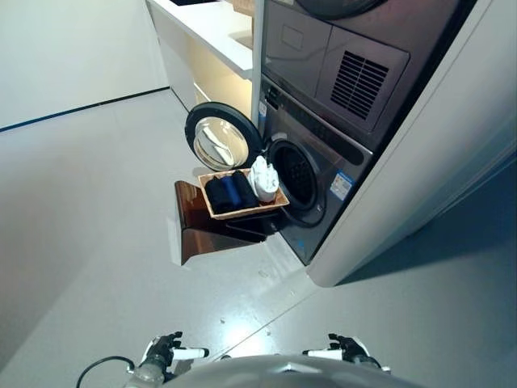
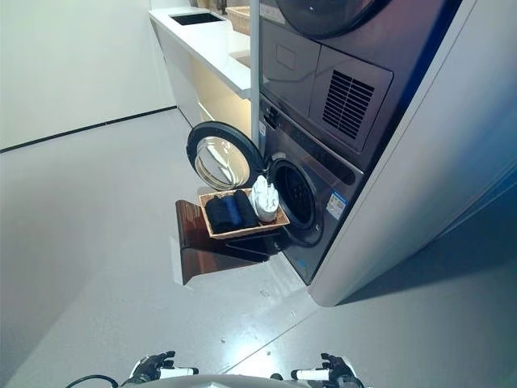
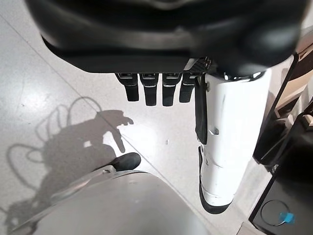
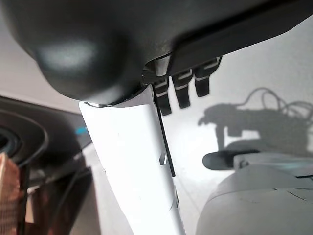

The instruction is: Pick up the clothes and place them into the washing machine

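A woven basket (image 1: 212, 208) rests on a brown stand (image 1: 194, 222) in front of the washing machine (image 1: 319, 174). It holds dark blue clothes (image 1: 229, 192) and a white garment (image 1: 263, 179). The machine's round door (image 1: 220, 136) is swung open to the left, and the drum opening (image 1: 292, 174) shows behind the basket. My left hand (image 1: 166, 351) and right hand (image 1: 349, 350) hang low at the bottom of the eye views, far from the basket. Both hold nothing. The fingers (image 3: 154, 88) of the left hand and the fingers (image 4: 182, 87) of the right hand are straight.
A second appliance (image 1: 339, 56) is stacked above the washer. A white counter (image 1: 212, 28) with cabinets runs along the back left. A white panel (image 1: 420, 153) flanks the machine on the right. Grey floor (image 1: 97, 210) spreads left of the stand.
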`<state>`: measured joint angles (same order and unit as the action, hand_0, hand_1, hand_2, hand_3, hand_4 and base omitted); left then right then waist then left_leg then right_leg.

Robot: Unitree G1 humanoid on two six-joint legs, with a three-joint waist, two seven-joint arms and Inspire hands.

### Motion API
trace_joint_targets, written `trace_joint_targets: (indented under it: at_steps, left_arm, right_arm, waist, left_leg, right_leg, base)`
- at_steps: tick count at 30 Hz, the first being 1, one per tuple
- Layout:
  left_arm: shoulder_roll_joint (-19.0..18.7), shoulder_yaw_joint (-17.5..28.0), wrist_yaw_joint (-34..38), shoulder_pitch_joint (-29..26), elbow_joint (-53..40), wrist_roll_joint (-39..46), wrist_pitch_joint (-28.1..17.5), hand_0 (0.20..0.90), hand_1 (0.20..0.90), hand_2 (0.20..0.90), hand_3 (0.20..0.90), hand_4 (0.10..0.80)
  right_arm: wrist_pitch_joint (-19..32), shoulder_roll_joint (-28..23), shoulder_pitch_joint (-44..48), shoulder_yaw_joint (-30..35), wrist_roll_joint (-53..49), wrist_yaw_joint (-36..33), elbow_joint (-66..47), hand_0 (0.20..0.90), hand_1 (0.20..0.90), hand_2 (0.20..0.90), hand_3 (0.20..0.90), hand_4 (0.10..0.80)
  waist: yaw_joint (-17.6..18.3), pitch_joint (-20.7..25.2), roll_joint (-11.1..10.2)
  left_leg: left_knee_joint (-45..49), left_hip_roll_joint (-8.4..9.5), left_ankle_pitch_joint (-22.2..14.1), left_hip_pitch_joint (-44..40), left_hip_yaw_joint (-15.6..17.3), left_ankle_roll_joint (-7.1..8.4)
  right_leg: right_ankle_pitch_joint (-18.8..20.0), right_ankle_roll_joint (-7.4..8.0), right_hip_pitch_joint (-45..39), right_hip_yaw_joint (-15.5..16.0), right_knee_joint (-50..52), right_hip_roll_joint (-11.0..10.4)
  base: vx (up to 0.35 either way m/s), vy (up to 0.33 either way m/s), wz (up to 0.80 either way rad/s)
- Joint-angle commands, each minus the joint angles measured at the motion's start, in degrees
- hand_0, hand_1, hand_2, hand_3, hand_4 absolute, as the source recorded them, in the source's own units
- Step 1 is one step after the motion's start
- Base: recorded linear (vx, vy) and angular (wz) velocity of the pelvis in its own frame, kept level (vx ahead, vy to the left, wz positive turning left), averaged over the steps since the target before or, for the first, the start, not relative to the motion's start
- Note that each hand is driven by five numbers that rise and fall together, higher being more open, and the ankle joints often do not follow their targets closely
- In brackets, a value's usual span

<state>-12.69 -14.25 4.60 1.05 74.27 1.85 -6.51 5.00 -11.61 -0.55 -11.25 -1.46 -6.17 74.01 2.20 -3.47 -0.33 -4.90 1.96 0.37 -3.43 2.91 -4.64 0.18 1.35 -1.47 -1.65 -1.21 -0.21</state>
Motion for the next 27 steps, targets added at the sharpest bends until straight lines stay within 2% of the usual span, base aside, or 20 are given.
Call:
trace_joint_targets:
  at_steps: [1, 2, 3, 7, 8, 9, 10, 11, 13, 15, 16, 17, 18, 19, 20, 21, 22, 24, 26, 27]
  left_arm:
    - [0.2, -0.1, 0.9, -5.6, 0.9, -1.1, -1.8, 0.9, 0.9, 0.9, 0.9, 0.8]
    - [0.1, 0.0, 0.6, -5.7, 0.8, -1.1, -1.9, 0.9, 0.9, 0.9, 0.9, 0.8]
    - [-0.5, 0.1, 0.4, -6.0, 0.4, -1.0, -1.9, 0.9, 0.9, 0.9, 0.9, 0.8]
    - [-1.3, 0.3, 0.5, -6.1, 0.5, -1.2, -2.0, 0.9, 0.9, 0.9, 0.9, 0.8]
    - [-1.4, 0.2, 0.6, -6.0, 0.8, -1.1, -2.1, 0.9, 0.9, 0.9, 0.9, 0.8]
    - [-1.6, 0.5, 0.8, -6.3, 0.9, -0.5, -2.5, 0.9, 0.9, 0.9, 0.9, 0.8]
    - [-1.6, 0.4, 0.8, -6.3, 0.9, -0.5, -2.5, 0.9, 0.9, 0.9, 0.9, 0.8]
    - [-1.6, 0.8, 1.4, -6.6, 1.0, 0.1, -3.1, 0.9, 0.9, 0.9, 0.9, 0.8]
    - [-1.8, 0.8, 1.8, -6.9, 1.0, 0.3, -3.4, 0.9, 0.9, 0.9, 0.9, 0.8]
    - [-1.8, 0.9, 2.0, -6.8, 0.9, 0.5, -3.6, 0.9, 0.9, 0.9, 0.9, 0.8]
    - [-1.7, 1.1, 2.1, -6.4, 0.7, 0.7, -3.8, 0.9, 0.9, 0.9, 0.9, 0.8]
    - [-1.7, 1.1, 2.1, -6.4, 0.7, 0.7, -3.8, 0.9, 0.9, 0.9, 0.9, 0.8]
    - [-1.0, 1.5, 2.9, -6.3, 0.3, 1.7, -4.0, 0.9, 0.9, 0.9, 0.9, 0.8]
    - [-1.0, 1.5, 2.9, -6.3, 0.3, 1.7, -4.0, 0.9, 0.9, 0.9, 0.9, 0.8]
    - [0.0, 1.6, 3.2, -6.5, -0.1, 3.1, -3.8, 0.9, 0.9, 0.9, 0.9, 0.8]
    - [0.6, 1.4, 3.7, -6.8, -0.4, 4.1, -3.9, 0.9, 0.9, 0.9, 0.9, 0.8]
    - [0.6, 1.4, 3.7, -6.9, -0.4, 4.1, -3.9, 0.9, 0.9, 0.9, 0.9, 0.8]
    - [1.0, 0.8, 3.8, -7.6, -1.4, 4.6, -3.9, 0.9, 0.9, 0.9, 0.9, 0.8]
    - [1.2, 0.4, 4.6, -8.0, -2.2, 5.0, -4.4, 0.9, 0.9, 0.9, 0.9, 0.8]
    - [1.2, 0.4, 4.7, -7.8, -2.3, 5.0, -4.5, 0.9, 0.9, 0.9, 0.9, 0.8]
  right_arm:
    - [1.4, -2.5, 3.6, 4.5, -5.9, -0.6, 2.0, 0.9, 0.9, 0.9, 0.9, 0.8]
    - [1.8, -2.8, 3.3, 6.9, -8.9, -0.6, 2.7, 0.9, 0.9, 0.9, 0.9, 0.8]
    - [2.3, -2.8, 2.8, 9.0, -11.8, -0.2, 3.7, 0.9, 0.9, 0.9, 0.9, 0.8]
    - [2.6, -3.3, 2.2, 11.2, -14.3, -0.2, 5.2, 0.9, 0.9, 0.9, 0.9, 0.8]
    - [2.7, -3.5, 1.8, 11.4, -14.3, -0.3, 5.3, 0.9, 0.9, 0.9, 0.9, 0.8]
    - [2.6, -4.0, 1.4, 12.4, -14.2, -0.7, 5.3, 0.9, 0.9, 0.9, 0.9, 0.8]
    - [2.6, -4.0, 1.4, 12.4, -14.2, -0.7, 5.3, 0.9, 0.9, 0.9, 0.9, 0.8]
    - [2.0, -4.0, 1.0, 12.6, -12.7, -1.0, 5.4, 0.9, 0.9, 0.9, 0.9, 0.8]
    - [1.6, -3.9, 0.9, 12.5, -11.9, -1.0, 5.0, 0.9, 0.9, 0.9, 0.9, 0.8]
    - [1.7, -3.7, 0.3, 12.0, -11.3, -0.8, 5.0, 0.9, 0.9, 0.9, 0.9, 0.8]
    - [1.8, -3.3, -0.8, 11.2, -10.7, -0.5, 5.0, 0.9, 0.9, 0.9, 0.9, 0.8]
    - [1.8, -3.3, -0.9, 11.2, -10.7, -0.5, 5.0, 0.9, 0.9, 0.9, 0.9, 0.8]
    - [2.0, -3.1, -1.5, 10.2, -10.1, -0.1, 5.1, 0.9, 0.9, 0.9, 0.9, 0.8]
    - [2.1, -3.1, -1.5, 10.2, -10.1, -0.1, 5.1, 0.9, 0.9, 0.9, 0.9, 0.8]
    - [2.2, -3.4, -1.4, 9.6, -10.2, -0.6, 4.7, 0.9, 0.9, 0.9, 0.9, 0.8]
    - [2.4, -3.4, -1.0, 9.2, -10.6, -0.9, 4.2, 0.9, 0.9, 0.9, 0.9, 0.8]
    - [2.4, -3.4, -1.0, 9.2, -10.6, -0.9, 4.2, 0.9, 0.9, 0.9, 0.9, 0.8]
    - [2.5, -3.8, 0.1, 8.1, -11.0, -1.2, 2.7, 0.9, 0.9, 0.9, 0.9, 0.8]
    - [2.9, -4.1, 1.8, 7.0, -11.6, -1.9, 1.1, 0.9, 0.9, 0.9, 0.9, 0.8]
    - [3.0, -4.0, 2.3, 6.7, -11.8, -1.9, 0.5, 0.9, 0.9, 0.9, 0.9, 0.8]
  waist:
    - [-0.9, -2.6, 0.3]
    - [-0.3, -2.9, 0.5]
    - [1.0, -4.1, 1.0]
    - [2.6, -4.9, 1.9]
    - [3.0, -5.0, 2.0]
    - [3.5, -4.9, 1.8]
    - [3.6, -5.0, 1.9]
    - [4.5, -5.1, 0.9]
    - [5.6, -5.3, 1.1]
    - [5.8, -4.9, 1.0]
    - [6.3, -3.6, 0.5]
    - [6.2, -3.7, 0.7]
    - [6.2, -2.5, 0.8]
    - [6.3, -2.5, 0.9]
    - [5.6, -2.3, 0.3]
    - [5.0, -2.7, -0.9]
    - [5.1, -2.7, -0.7]
    - [3.5, -4.3, -2.5]
    - [2.1, -5.4, -3.8]
    - [1.3, -5.5, -4.6]
  left_leg:
    - [1.9, 1.53, -2.6, -1.8, 0.1, 1.03]
    - [1.8, 1.77, -3.0, -2.6, -0.2, 0.67]
    - [2.1, 1.35, -3.3, -3.9, -1.6, 0.33]
    - [1.5, 0.34, -3.5, -5.9, -3.1, 0.68]
    - [1.2, 0.25, -3.7, -6.8, -3.6, 0.94]
    - [0.9, 0.15, -4.8, -8.9, -4.4, 1.88]
    - [0.8, -0.06, -4.9, -9.2, -4.5, 1.9]
    - [-0.1, -0.33, -6.7, -13.4, -5.7, 3.3]
    - [-0.1, -1.8, -8.2, -15.7, -6.4, 4.36]
    - [-0.1, -2.47, -8.7, -16.9, -6.8, 4.85]
    - [-0.1, -4.23, -8.2, -18.3, -7.4, 5.74]
    - [-0.1, -4.36, -8.3, -18.4, -7.3, 5.77]
    - [4.4, -6.37, -5.3, -17.6, -8.0, 7.01]
    - [4.5, -6.47, -5.4, -17.6, -8.1, 7.05]
    - [17.4, -6.68, 1.7, -11.2, -8.0, 8.38]
    - [26.4, -5.8, 4.7, -6.9, -7.6, 8.43]
    - [27.2, -5.92, 4.3, -6.3, -7.8, 8.46]
    - [38.1, -4.07, 6.3, -0.2, -6.8, 7.94]
    - [40.8, -5.38, 6.0, 4.4, -2.7, 7.3]
    - [39.3, -4.85, 5.5, 7.2, -1.4, 7.14]
  right_leg:
    - [-0.7, 5.06, 2.9, 0.7, 14.3, -3.3]
    - [0.8, 5.29, 4.4, 0.7, 18.0, -3.3]
    - [4.0, 5.41, 8.3, 0.0, 26.1, -2.0]
    - [2.9, 4.35, 13.8, -0.1, 29.5, -0.9]
    - [2.7, 4.08, 14.4, 0.7, 26.8, -1.7]
    - [4.3, 4.16, 15.9, 2.2, 18.4, -4.8]
    - [4.3, 4.15, 15.4, 2.4, 18.1, -4.7]
    - [10.2, 5.79, 19.1, 5.0, 4.6, -8.1]
    - [12.8, 6.9, 19.4, 4.8, -0.7, -7.8]
    - [13.2, 6.89, 19.2, 3.6, -0.3, -7.1]
    - [13.6, 5.8, 18.0, 0.9, 0.1, -5.6]
    - [13.6, 5.76, 17.9, 0.9, 0.1, -5.5]
    - [13.1, 4.39, 16.6, 0.0, 1.1, -3.3]
    - [13.0, 4.36, 16.6, 0.1, 1.1, -3.2]
    - [11.4, 2.23, 13.1, 0.4, 0.6, -2.3]
    - [10.4, 0.92, 10.7, 0.7, 0.1, -2.6]
    - [10.5, 0.91, 10.7, 0.9, 0.1, -2.5]
    - [8.5, -0.95, 6.9, 0.6, -0.5, -2.2]
    - [6.7, -1.91, 4.6, 0.3, -0.1, -2.3]
    - [5.8, -2.06, 3.8, 0.0, 0.2, -2.5]
  base:
    - [0.095, 0.094, -0.03]
    - [0.142, 0.108, -0.02]
    - [0.142, 0.107, -0.01]
    - [0.214, 0.049, 0.27]
    - [0.347, -0.086, 0.19]
    - [0.348, -0.083, 0.2]
    - [0.594, -0.217, 0.24]
    - [0.466, -0.196, 0.11]
    - [0.433, -0.189, 0.13]
    - [0.36, -0.197, 0.25]
    - [0.418, -0.252, 0.2]
    - [0.527, -0.376, 0.3]
    - [0.271, -0.206, 0.41]
    - [0.464, -0.386, 0.81]
    - [0.307, -0.322, 0.81]
    - [0.298, -0.319, 0.87]
    - [0.201, -0.27, 0.46]
    - [0.2, -0.266, -0.03]
    - [0.241, -0.225, -0.25]
    - [0.273, -0.129, -0.17]
